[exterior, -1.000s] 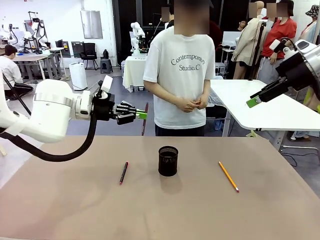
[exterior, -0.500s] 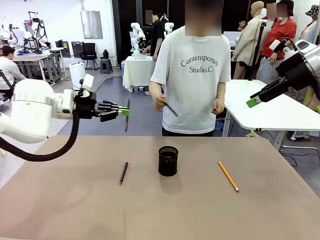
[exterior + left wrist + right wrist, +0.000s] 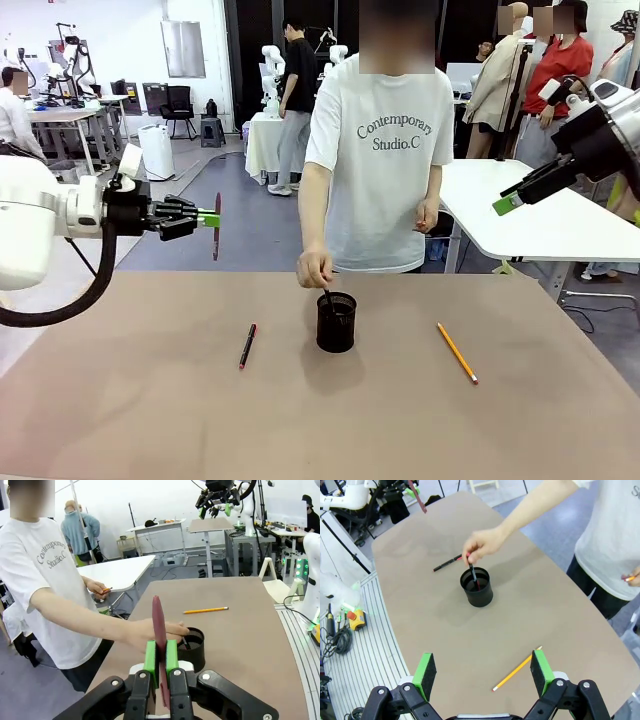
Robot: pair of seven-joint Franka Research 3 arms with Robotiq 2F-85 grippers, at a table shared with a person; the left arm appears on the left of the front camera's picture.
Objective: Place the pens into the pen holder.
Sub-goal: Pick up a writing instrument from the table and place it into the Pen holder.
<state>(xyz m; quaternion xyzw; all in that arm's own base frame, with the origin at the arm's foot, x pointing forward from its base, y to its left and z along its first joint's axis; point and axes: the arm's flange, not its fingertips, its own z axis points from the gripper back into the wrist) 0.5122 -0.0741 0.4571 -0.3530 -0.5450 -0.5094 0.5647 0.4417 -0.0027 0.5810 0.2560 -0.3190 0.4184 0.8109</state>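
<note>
pen holder stands upright near the middle of the tabletop, slightly toward the far side. The person's hand is just above its rim, pinching a dark pen whose lower end is already inside the cup; the right wrist view shows that pen tilted, tip down in the holder. black pen with red tip lies flat on the tabletop left of the holder, near but not touching it, red end toward the robot. yellow pencil lies flat on the right, well apart from the holder, running diagonally, with its near end further right. brownish-pink pen is off the tabletop: left hand is clamped on it, green pads pressed on both sides, and the pen hangs roughly vertical, gripped nearer its top, in the air over the far-left edge of the tabletop. In the left wrist view the pen rises between the pads of that hand, with the holder and the person's forearm behind it and the pencil further off. right hand is up high at the right, well clear of the tabletop; its own camera shows the fingers spread wide with nothing between them, looking down on the pencil and, further off, the black pen. The person's other hand is at waist height holding something small with an orange end; can't tell what it is.
</note>
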